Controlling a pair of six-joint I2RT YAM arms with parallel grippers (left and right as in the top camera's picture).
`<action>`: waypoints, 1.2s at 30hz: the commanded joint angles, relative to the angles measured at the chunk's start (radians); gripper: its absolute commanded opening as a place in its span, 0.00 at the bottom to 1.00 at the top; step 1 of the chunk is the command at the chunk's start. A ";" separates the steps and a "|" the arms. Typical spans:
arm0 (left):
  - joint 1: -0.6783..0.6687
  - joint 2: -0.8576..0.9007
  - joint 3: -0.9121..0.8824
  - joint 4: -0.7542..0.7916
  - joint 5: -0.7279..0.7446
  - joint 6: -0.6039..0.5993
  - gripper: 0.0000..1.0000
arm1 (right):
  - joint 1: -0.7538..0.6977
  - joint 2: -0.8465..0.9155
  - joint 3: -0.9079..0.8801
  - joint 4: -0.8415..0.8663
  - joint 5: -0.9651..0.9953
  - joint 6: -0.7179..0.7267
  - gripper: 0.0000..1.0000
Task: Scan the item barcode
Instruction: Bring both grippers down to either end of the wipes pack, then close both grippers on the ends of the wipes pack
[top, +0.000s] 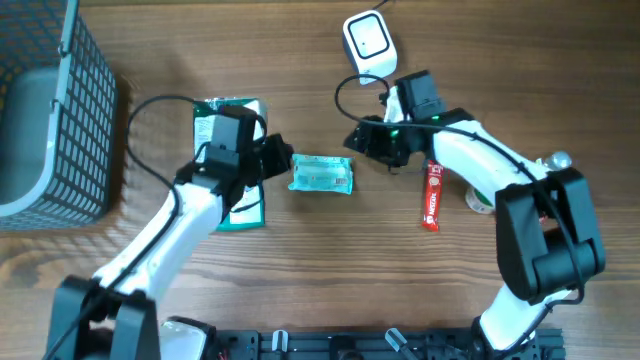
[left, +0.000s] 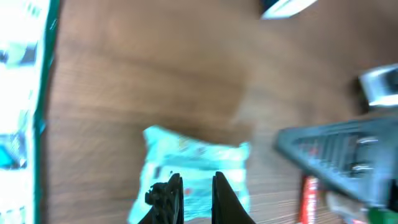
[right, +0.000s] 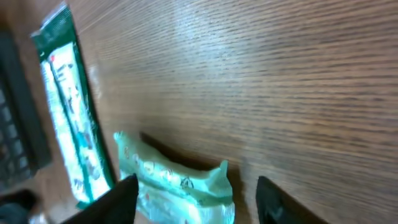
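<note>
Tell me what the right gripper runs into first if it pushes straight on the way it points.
The right gripper would likely meet the pale green packet first; it lies just ahead, between the open jaws.

the bench (top: 330, 260) is brown wood with fine grain and a soft sheen. the packet (top: 322, 173) is crinkled glossy plastic film. the basket (top: 80, 110) looks like matt grey plastic mesh.
</note>
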 joint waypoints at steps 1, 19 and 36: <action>-0.023 0.013 -0.003 0.030 0.020 0.005 0.07 | 0.013 -0.029 0.008 -0.054 -0.129 -0.061 0.27; -0.028 0.319 -0.003 0.216 0.027 0.005 0.04 | 0.118 -0.017 -0.084 0.011 -0.128 -0.047 0.04; -0.028 0.323 -0.003 0.200 -0.033 0.009 0.04 | 0.118 0.047 -0.227 0.104 0.082 0.119 0.04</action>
